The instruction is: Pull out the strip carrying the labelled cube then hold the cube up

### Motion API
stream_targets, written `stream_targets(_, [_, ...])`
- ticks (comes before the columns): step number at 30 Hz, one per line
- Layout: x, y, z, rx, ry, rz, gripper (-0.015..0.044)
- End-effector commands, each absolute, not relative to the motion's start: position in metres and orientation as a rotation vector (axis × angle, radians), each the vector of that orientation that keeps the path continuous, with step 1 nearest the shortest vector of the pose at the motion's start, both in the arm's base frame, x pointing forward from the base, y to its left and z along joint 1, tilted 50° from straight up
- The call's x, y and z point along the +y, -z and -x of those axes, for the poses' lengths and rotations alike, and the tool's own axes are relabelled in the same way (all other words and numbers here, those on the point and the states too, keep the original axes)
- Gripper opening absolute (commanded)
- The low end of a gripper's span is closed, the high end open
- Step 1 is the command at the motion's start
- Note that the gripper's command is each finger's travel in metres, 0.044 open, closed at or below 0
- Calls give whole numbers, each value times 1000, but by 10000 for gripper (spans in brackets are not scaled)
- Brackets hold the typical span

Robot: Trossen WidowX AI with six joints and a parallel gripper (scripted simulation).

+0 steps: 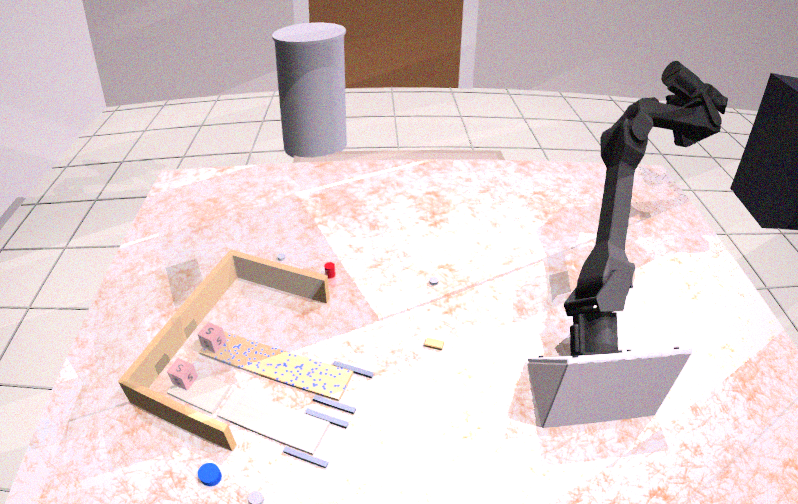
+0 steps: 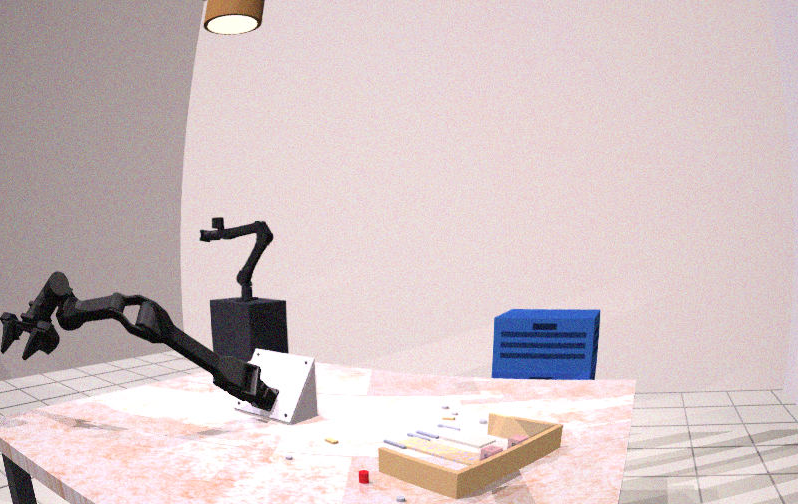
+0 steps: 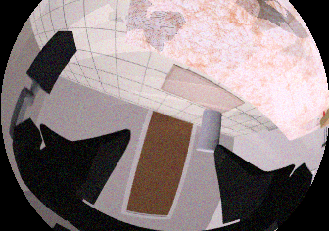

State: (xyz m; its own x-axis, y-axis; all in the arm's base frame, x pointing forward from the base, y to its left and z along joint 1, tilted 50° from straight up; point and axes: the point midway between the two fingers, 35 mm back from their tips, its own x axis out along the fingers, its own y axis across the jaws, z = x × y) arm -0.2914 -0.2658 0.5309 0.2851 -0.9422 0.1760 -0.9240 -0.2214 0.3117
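My gripper (image 2: pixel 14 354) (image 3: pixel 174 143) is open and empty, raised high, far from the strips. A speckled yellow strip (image 1: pixel 301 371) (image 2: pixel 442 449) looks unbroken. A pink lettered cube (image 1: pixel 211 337) (image 2: pixel 491 451) sits on its far end, inside the three-sided wooden wall (image 1: pixel 176 414) (image 2: pixel 420 473). Beside it lies a whitish strip in two pieces, a long piece (image 1: pixel 276 420) and a short piece (image 1: pixel 201 394), with a narrow gap between them. A second pink lettered cube (image 1: pixel 181 374) (image 2: pixel 518 440) stands at the short piece's far end. The wrist view shows no strip.
Thin grey bars (image 1: pixel 353 369) (image 1: pixel 305 456) flank the strips' near ends. A red cylinder (image 1: pixel 329 270) (image 2: pixel 363 477) stands by one wall end. A blue disc (image 1: pixel 209 474) lies outside the other. A small yellow block (image 1: pixel 433 344) (image 2: pixel 331 440) lies between strips and arm base.
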Motion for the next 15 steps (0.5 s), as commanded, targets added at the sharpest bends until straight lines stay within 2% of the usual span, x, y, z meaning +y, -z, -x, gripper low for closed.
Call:
stream_targets(1, [-267, -531, 290, -1686, 65, -2210, 400])
stream_targets(5, [-287, -539, 269, -1649, -74, -2295, 400])
stream_targets(15, [-356, -566, 162, -1415, -705, -2689, 400])
